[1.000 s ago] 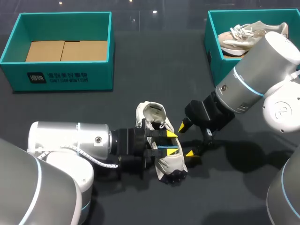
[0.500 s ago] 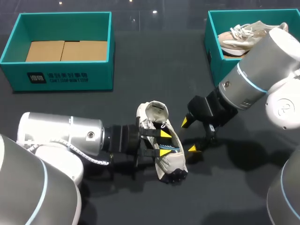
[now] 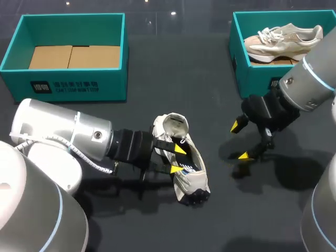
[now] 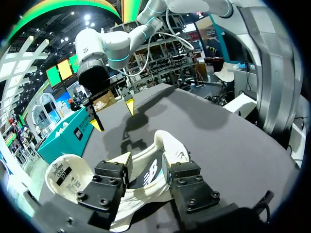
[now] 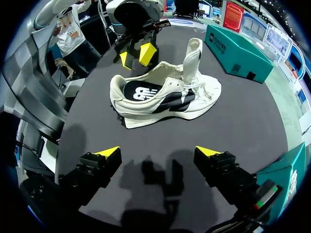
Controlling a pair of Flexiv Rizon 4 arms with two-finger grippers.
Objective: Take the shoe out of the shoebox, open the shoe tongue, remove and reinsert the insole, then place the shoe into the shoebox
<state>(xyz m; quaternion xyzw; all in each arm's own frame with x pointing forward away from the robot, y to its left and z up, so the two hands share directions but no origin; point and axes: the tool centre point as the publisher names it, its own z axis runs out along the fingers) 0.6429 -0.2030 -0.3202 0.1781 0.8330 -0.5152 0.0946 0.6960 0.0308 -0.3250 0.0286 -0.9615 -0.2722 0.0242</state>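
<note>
A white shoe [image 3: 191,181] with a dark insole lies on the black table, its tongue [image 3: 174,125] folded up and open. My left gripper [image 3: 178,158] comes in from the left, its narrowly spread yellow tips at the shoe's left collar. In the right wrist view nothing shows between those tips [image 5: 138,56], which stand just behind the shoe [image 5: 170,97]. In the left wrist view the shoe [image 4: 165,145] lies right ahead of the fingers [image 4: 109,179]. My right gripper [image 3: 240,140] hangs wide open to the shoe's right, well apart from it, empty [image 5: 160,153].
A teal shoebox [image 3: 79,86] with a cardboard liner stands at the back left. A second teal box [image 3: 252,79] at the back right holds another pale shoe [image 3: 283,37], close behind my right arm.
My right gripper has pulled away to the right of the shoe. The left gripper's tips have drawn back a little leftward as its arm swung up. The shoe has stayed put.
</note>
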